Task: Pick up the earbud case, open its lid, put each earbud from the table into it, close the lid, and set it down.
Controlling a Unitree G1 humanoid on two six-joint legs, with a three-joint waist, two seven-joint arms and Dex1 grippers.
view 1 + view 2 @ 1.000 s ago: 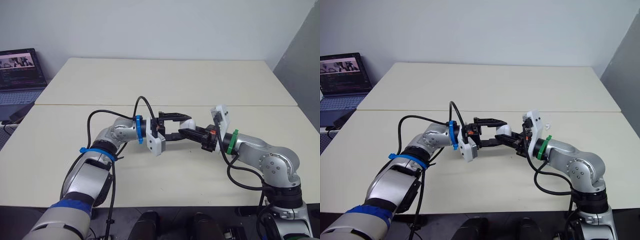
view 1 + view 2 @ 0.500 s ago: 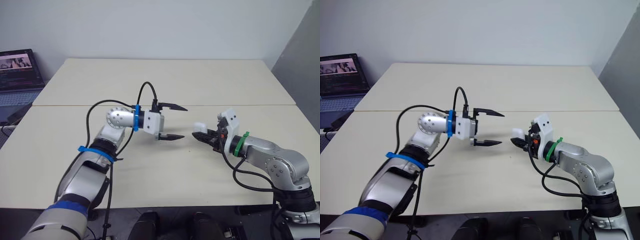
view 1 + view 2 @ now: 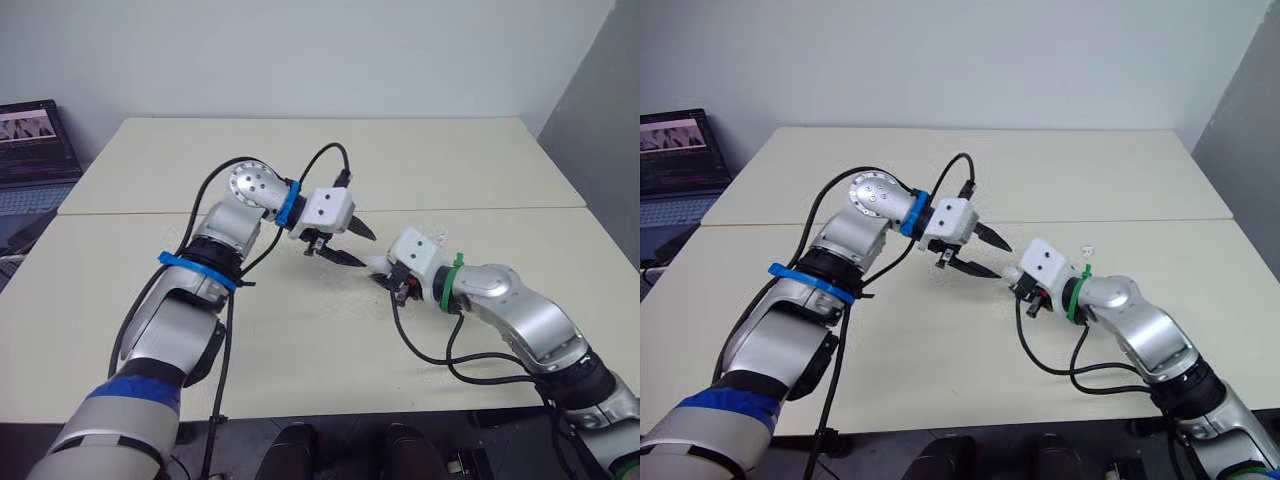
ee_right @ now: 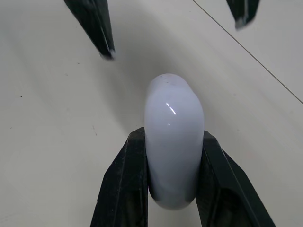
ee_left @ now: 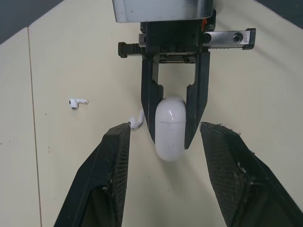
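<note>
Since last frame: right gripper (image 3: 1016, 277) has swung inward and lower. Left gripper (image 3: 366, 250) has turned to point its spread, empty fingers at it.

Case (image 4: 173, 123): white, glossy, lid shut, pinched between the right fingers, low over the table (image 3: 300, 340), possibly touching.

Left elbow raised, wrist angled down.

One earbud (image 5: 136, 122) lies just beside a right finger; second earbud (image 5: 77, 101) farther off.

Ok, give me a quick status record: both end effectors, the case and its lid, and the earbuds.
right end effector: shut on the earbud case, one finger on each side
left end effector: open, pointing at the case, not touching it
case lid: closed
near earbud: on the table, close beside a right end effector finger
far earbud: on the table, lying apart from everything else
</note>
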